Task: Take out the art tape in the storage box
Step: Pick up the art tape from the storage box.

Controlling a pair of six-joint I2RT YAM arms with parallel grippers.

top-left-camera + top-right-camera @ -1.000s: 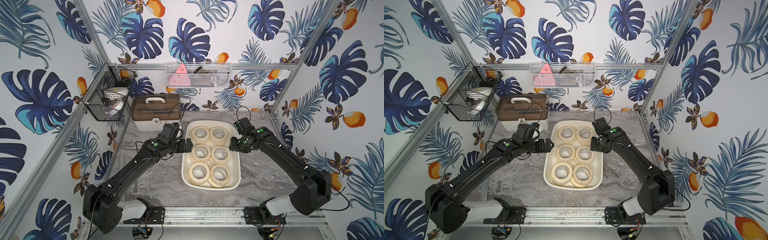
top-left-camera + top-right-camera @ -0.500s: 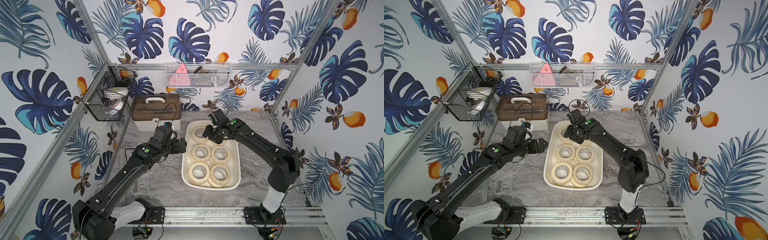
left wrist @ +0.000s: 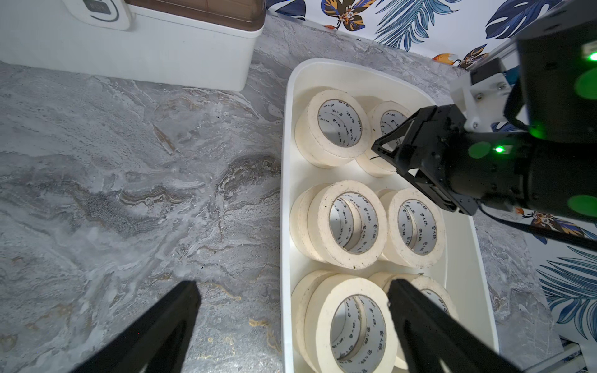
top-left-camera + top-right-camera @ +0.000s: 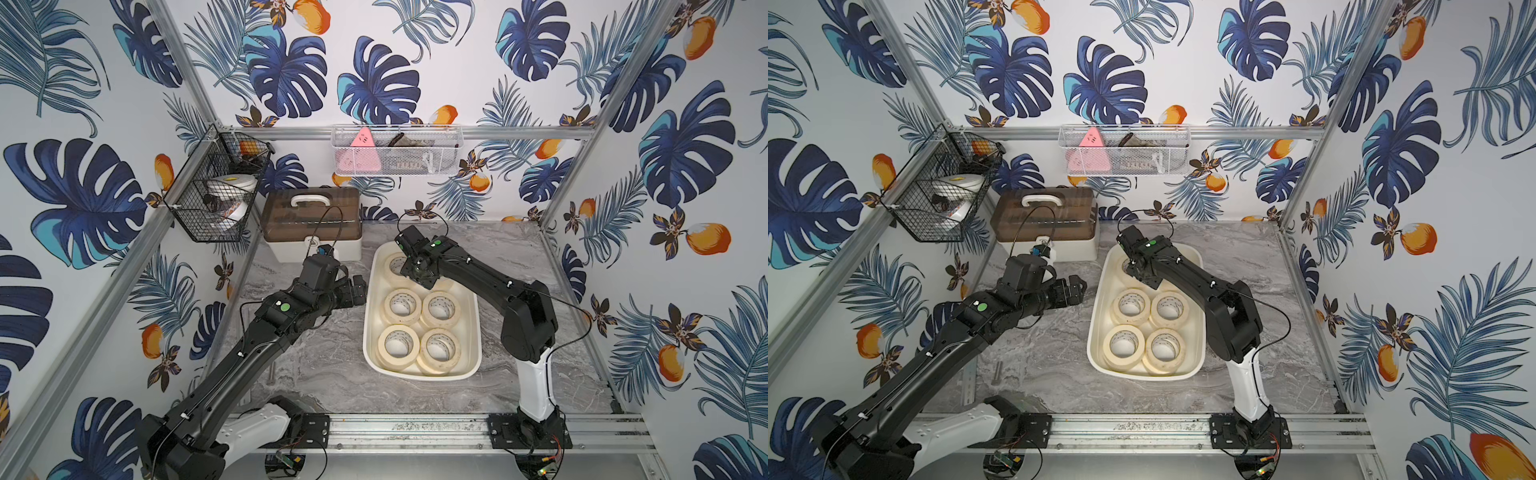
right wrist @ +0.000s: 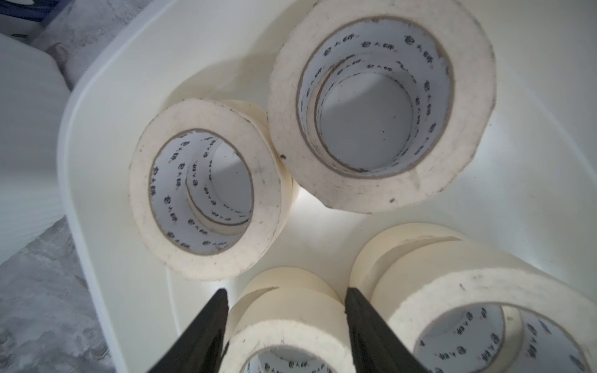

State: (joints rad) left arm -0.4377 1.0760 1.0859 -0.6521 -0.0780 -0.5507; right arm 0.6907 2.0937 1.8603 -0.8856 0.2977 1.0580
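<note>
The left gripper (image 3: 292, 284) is spread wide and holds nothing. It hangs over the grey marble table (image 4: 332, 365) at 9 o'clock of the storage box (image 4: 371, 328), just beside its long wall. The right gripper (image 5: 286, 290) is partly spread over the 12 o'clock end of the box. In the right wrist view a roll shows between its fingers (image 5: 213, 319); whether they touch it I cannot tell. Seen from the left wrist, it hangs above the rolls with nothing clamped.

The table is fenced by metal rails and by walls papered with blue leaves and orange fruit. A white case with a brown lid (image 4: 311, 224) stands at 11 o'clock of the box, a black wire basket (image 4: 216, 195) hangs on the wall at 10 o'clock, and a white mesh basket (image 4: 395, 153) hangs on the back rail at 12.

The art tape (image 3: 318, 226) lies flat inside the box in six stacks, two across and three deep. The wrist views show second rolls under the top ones. The stacks at 12 o'clock sit under the right gripper, and in both top views the arm partly hides them. The stacks at 6 o'clock are farthest from the left gripper.
</note>
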